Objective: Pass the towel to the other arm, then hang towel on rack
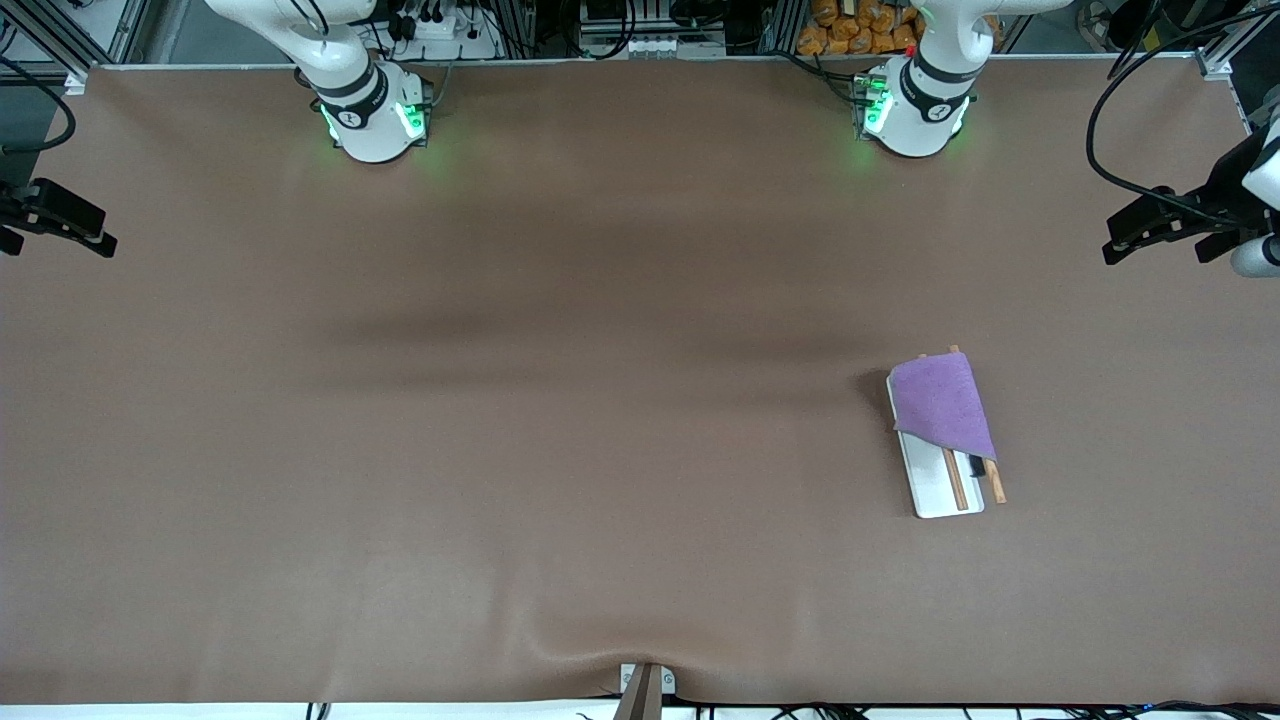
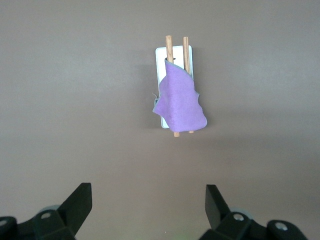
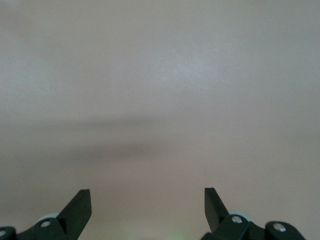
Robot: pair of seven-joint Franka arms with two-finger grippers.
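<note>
The purple towel (image 1: 942,403) is draped over the two brown rods (image 1: 957,482) of the rack, whose white base (image 1: 930,495) lies on the table toward the left arm's end. In the left wrist view the towel (image 2: 179,100) covers most of the rods (image 2: 169,46) and the base (image 2: 160,60). My left gripper (image 2: 148,192) is open and empty, high above the table; it shows at the edge of the front view (image 1: 1112,240). My right gripper (image 3: 147,195) is open and empty over bare table at the right arm's end (image 1: 105,232).
The brown table cover (image 1: 560,450) is bare around the rack. A small metal bracket (image 1: 645,685) sits at the table edge nearest the front camera. Cables and orange packets (image 1: 860,25) lie past the edge where the arm bases stand.
</note>
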